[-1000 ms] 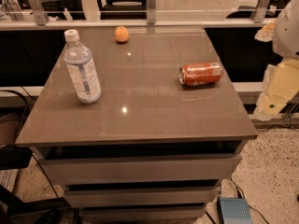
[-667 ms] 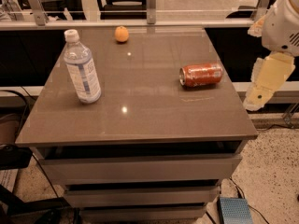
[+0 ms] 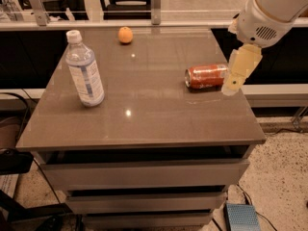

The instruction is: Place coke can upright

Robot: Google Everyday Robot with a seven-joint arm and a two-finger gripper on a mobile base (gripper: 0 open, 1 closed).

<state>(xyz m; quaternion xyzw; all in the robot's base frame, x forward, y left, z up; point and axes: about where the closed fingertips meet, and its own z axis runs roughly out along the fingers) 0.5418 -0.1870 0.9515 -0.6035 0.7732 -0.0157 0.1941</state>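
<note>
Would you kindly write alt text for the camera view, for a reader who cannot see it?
A red coke can lies on its side near the right edge of a brown table, the robot's end effector just to its right. A water bottle stands at left; an orange sits at the back.

I see the red can [image 3: 206, 76], silver at one end, at three o'clock on the glossy grey-brown table [image 3: 144, 124]. My cream gripper [image 3: 232, 84] hangs just beside its right end. At nine o'clock is the clear bottle [image 3: 85, 73], white-capped with a pale blue label. At twelve is the orange fruit [image 3: 125, 34].
</note>
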